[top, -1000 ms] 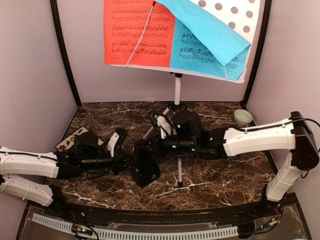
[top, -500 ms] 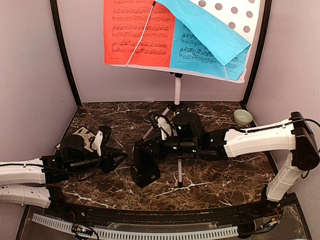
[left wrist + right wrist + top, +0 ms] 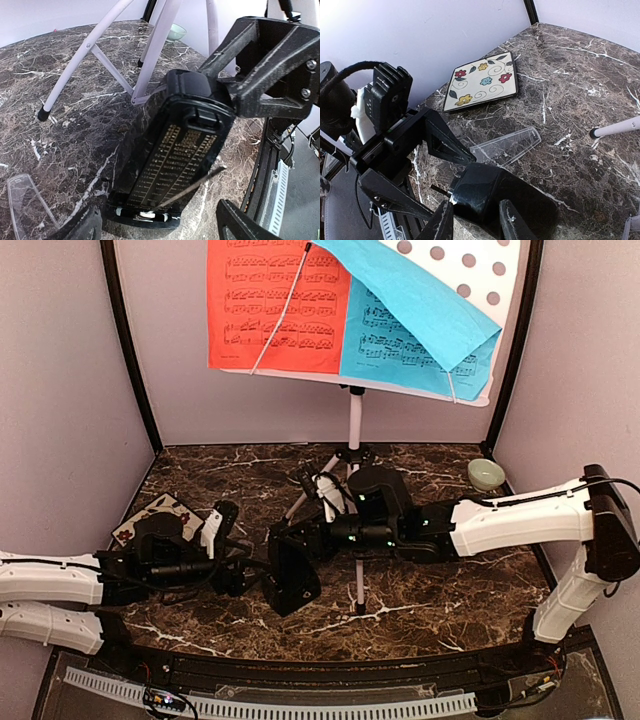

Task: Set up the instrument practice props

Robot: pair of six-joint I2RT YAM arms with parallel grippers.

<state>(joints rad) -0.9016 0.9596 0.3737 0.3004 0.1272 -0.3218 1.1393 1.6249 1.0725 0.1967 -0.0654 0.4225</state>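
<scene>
The black pyramid-shaped metronome stands tilted on the marble, with my right gripper shut on its top. In the right wrist view the right gripper clamps the metronome from both sides. My left gripper is open just left of it, its jaws wide on either side of the pendulum rod's free end. In the left wrist view the metronome shows its scale face, with the pendulum rod swung to the right. Its clear cover lies on the table. At the back, the white music stand holds a red sheet and a blue sheet that is folded over.
A square floral tile lies at the left behind my left arm. A pale green bowl sits at the back right. The stand's tripod legs spread across the table just behind the metronome, one foot near it.
My left gripper has gone from shut to wide open. It drew back to the left, then came forward to the metronome again. The right gripper has kept its hold.
</scene>
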